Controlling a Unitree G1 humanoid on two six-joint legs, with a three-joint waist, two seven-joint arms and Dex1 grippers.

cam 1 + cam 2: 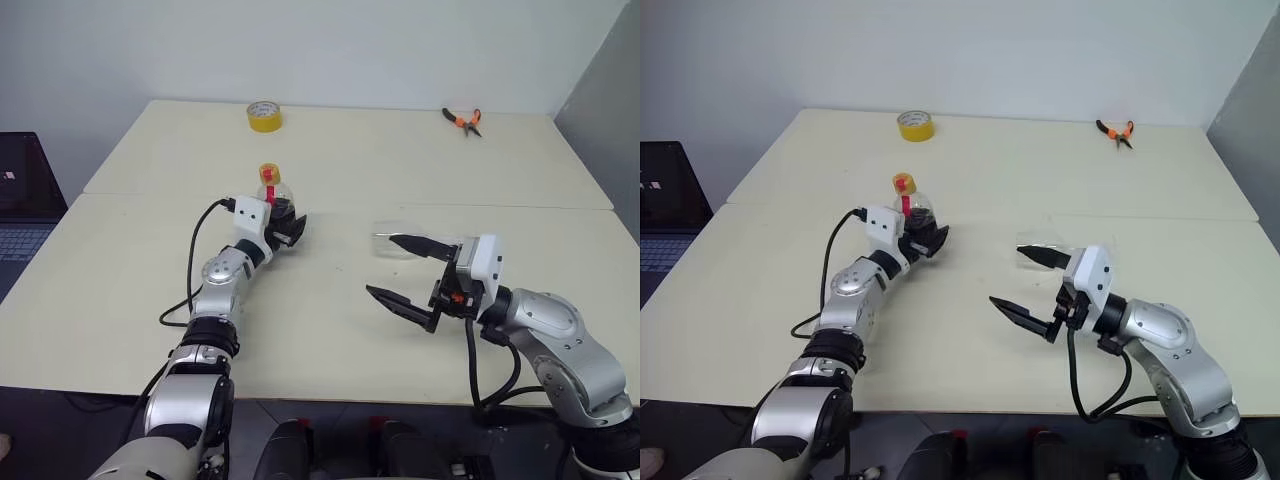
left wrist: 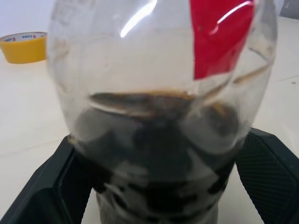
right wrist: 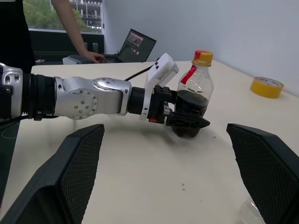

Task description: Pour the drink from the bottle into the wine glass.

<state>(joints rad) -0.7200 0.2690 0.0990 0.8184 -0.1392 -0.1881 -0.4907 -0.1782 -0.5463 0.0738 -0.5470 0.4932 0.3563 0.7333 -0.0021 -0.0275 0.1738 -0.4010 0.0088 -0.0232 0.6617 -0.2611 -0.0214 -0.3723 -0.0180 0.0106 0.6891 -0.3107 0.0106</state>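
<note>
The bottle (image 1: 272,196) stands upright left of the table's middle, with a yellow cap and a red strip at the neck. The dark drink (image 3: 189,103) fills its lower belly. My left gripper (image 1: 286,230) is open, one finger on each side of the bottle's belly (image 2: 159,93), and the pads (image 2: 268,172) stand slightly off the plastic. My right gripper (image 1: 379,264) hangs open to the right, above the table, with nothing between its fingers. The wine glass (image 1: 388,238) shows faintly as a clear shape just beyond that gripper's upper finger; how it stands I cannot tell.
A yellow tape roll (image 1: 264,116) lies at the back of the table and orange-handled pliers (image 1: 463,120) at the back right. A laptop (image 1: 20,200) sits off the left edge. In the right wrist view a person (image 3: 70,23) stands at a laptop behind the table.
</note>
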